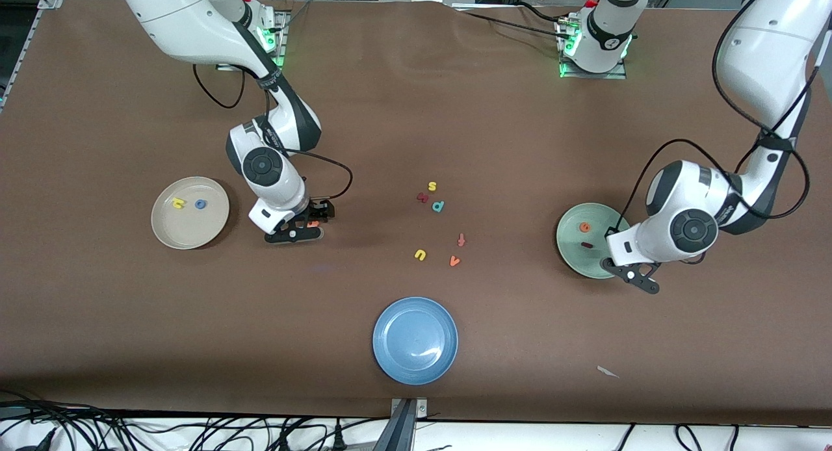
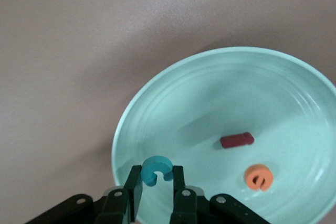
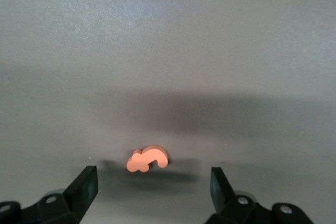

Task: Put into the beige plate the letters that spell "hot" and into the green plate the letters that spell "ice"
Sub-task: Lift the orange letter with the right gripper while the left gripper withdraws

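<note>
The beige plate (image 1: 190, 212), toward the right arm's end of the surface, holds the yellow h (image 1: 178, 203) and blue o (image 1: 201, 204). Beside it, the right gripper (image 1: 307, 228) stands low with fingers spread around the orange t (image 3: 147, 159), which lies on the surface. Risk: an off-centre closure could flick the t aside. The left gripper (image 2: 157, 192) pinches the teal c (image 2: 157, 170) over the green plate (image 1: 572, 253), which already holds the orange e (image 2: 259, 177) and dark red i (image 2: 237, 140). Risk: the foam may cling to a finger at release, apparently near the rim.
</note>
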`<move>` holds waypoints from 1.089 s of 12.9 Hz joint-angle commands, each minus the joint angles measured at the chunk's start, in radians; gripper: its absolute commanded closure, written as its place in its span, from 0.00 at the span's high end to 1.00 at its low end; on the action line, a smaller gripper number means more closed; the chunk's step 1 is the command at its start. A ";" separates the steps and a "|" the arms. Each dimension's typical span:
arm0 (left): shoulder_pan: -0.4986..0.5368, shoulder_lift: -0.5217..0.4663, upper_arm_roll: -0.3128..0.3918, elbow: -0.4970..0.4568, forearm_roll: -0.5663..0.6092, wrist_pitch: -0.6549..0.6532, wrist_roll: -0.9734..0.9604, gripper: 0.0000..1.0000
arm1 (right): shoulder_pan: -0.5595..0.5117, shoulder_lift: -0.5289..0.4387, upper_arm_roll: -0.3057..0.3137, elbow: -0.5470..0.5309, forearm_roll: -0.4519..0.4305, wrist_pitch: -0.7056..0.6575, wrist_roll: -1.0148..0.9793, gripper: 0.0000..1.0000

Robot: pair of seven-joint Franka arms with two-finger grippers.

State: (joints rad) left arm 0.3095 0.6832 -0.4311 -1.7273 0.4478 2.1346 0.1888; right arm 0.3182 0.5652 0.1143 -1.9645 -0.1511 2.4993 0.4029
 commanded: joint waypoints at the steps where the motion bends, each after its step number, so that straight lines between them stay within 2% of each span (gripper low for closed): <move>1: -0.001 0.021 -0.003 0.015 0.026 -0.005 0.018 0.00 | 0.007 0.002 0.001 -0.013 -0.016 0.047 0.004 0.79; 4: 0.003 0.019 -0.005 0.008 0.019 -0.018 0.018 0.02 | 0.007 0.012 0.001 -0.013 -0.016 0.088 0.002 0.77; 5: 0.002 0.018 -0.005 0.006 0.015 -0.021 0.011 0.24 | 0.007 0.012 0.001 -0.013 -0.018 0.090 -0.009 0.77; 6: -0.001 0.012 -0.011 0.014 0.015 -0.024 0.017 0.83 | 0.006 0.012 0.001 -0.013 -0.016 0.090 -0.013 0.77; 7: -0.001 0.004 -0.015 0.014 0.014 -0.031 0.017 1.00 | 0.004 0.016 -0.001 -0.013 -0.016 0.090 -0.015 0.75; 8: -0.010 -0.014 -0.023 0.018 0.014 -0.056 0.015 1.00 | 0.004 0.019 -0.001 -0.013 -0.016 0.090 -0.015 0.70; 10: 0.002 -0.059 -0.075 0.025 0.002 -0.110 0.005 1.00 | 0.002 0.019 -0.001 -0.017 -0.016 0.087 -0.015 0.67; 12: -0.004 -0.129 -0.090 0.032 -0.070 -0.152 0.001 1.00 | 0.002 0.019 -0.001 -0.019 -0.016 0.087 -0.015 0.55; 14: -0.020 -0.203 -0.122 0.086 -0.100 -0.226 0.003 1.00 | 0.001 0.019 -0.002 -0.019 -0.016 0.084 -0.015 0.48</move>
State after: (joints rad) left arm 0.3024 0.5697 -0.5341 -1.6671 0.3830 1.9804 0.1831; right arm 0.3224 0.5798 0.1130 -1.9744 -0.1537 2.5711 0.3933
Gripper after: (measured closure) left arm 0.000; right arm 0.476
